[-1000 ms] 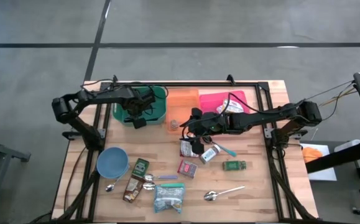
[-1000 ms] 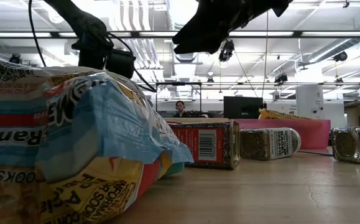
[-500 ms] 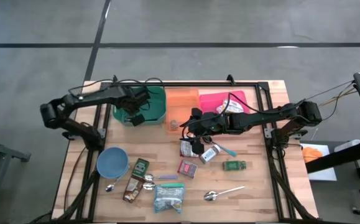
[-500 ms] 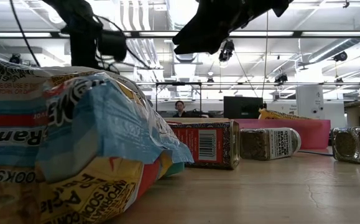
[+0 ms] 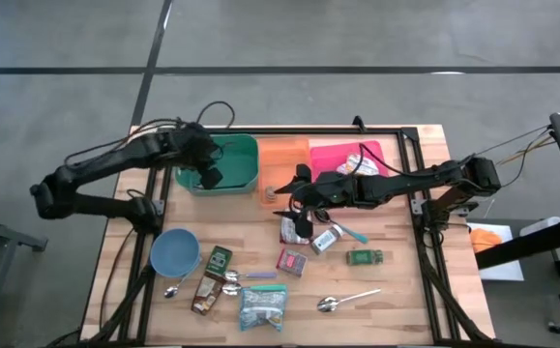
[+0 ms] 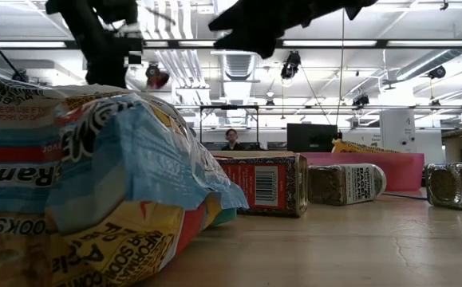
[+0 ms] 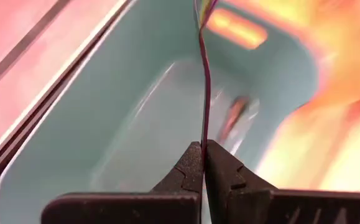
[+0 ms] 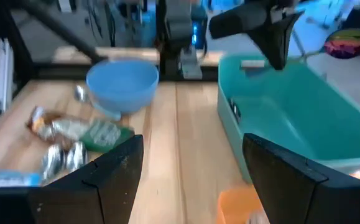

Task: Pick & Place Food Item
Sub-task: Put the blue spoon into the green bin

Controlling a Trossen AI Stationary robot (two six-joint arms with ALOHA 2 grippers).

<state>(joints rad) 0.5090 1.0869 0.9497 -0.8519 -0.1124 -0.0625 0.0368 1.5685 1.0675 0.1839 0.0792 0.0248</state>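
Teal plastic bin point(image 5: 223, 160) is the landmark — just above its inside hangs the left gripper point(image 5: 209, 177), pinched shut on a thin flat packet point(image 7: 203, 81) held edge-on, straight over the bin floor. Beyond the bin's orange-side wall, the right gripper point(image 5: 297, 206) hovers spread wide, empty.

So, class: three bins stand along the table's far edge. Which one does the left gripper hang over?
The green bin, leftmost of the three. The left gripper hangs over it, jaws shut on a thin wrapper; the orange bin and pink bin lie further right.
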